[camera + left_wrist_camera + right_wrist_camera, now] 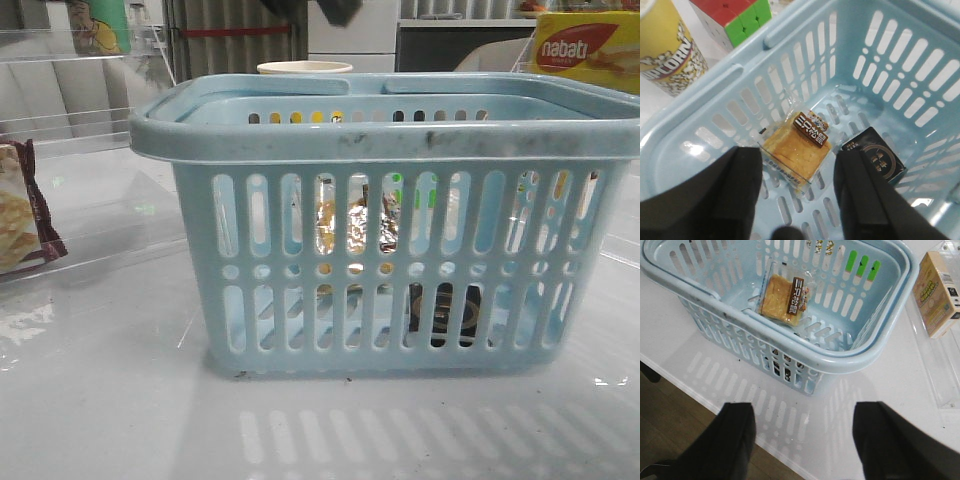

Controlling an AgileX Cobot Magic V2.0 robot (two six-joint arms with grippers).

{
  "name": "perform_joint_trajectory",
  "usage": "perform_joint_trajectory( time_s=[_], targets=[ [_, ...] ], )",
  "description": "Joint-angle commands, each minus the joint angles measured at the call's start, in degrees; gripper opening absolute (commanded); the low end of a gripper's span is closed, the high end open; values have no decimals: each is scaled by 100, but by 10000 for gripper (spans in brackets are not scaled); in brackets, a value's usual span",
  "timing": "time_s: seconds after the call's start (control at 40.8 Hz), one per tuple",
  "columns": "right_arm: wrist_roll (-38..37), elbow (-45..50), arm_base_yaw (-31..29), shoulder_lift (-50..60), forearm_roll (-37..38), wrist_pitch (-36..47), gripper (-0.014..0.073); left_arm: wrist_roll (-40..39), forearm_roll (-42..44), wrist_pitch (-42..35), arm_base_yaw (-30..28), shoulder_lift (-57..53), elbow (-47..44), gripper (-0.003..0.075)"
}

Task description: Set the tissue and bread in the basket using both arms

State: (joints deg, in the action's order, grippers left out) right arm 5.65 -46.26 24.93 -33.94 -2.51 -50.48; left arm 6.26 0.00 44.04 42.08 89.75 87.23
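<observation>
You have the bread lying on the floor of the basket, and the tissue lies just beside it on that same floor, the two apart. Your left gripper hangs over the basket above the bread, jaws spread and holding nothing. Your right gripper sits outside the basket, over the counter near its edge, jaws also wide apart and empty. Beyond the basket's rim you see a popcorn cup and what looks like a colour cube, only partly in view.
</observation>
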Motion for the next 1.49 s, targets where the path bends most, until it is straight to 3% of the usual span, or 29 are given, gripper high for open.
perform_joint_trajectory(
  time_s=[0.0, 0.196, 0.759, 1.176, 1.273, 1.396, 1.469],
  targets=[
    [39, -147, 0, -11, 55, 407, 528, -16, 0, -16, 36, -735, 218, 403],
    [39, -147, 0, -11, 55, 407, 528, -16, 0, 152, 36, -1743, -315, 402],
    [39, -147, 0, -11, 55, 407, 528, -16, 41, -1, 36, -4573, -3333, 403],
    [39, -147, 0, -11, 55, 435, 527, -16, 41, 157, 36, -5540, -3951, 402],
    [39, -147, 0, -11, 55, 410, 465, -16, 41, 157, 36, -5540, -4010, 402],
    [39, -147, 0, -11, 55, 399, 289, -16, 161, 157, 36, -5540, -4087, 393],
    [39, -147, 0, -11, 55, 399, 172, -16, 257, 165, 36, -5540, -4087, 349]
  ],
)
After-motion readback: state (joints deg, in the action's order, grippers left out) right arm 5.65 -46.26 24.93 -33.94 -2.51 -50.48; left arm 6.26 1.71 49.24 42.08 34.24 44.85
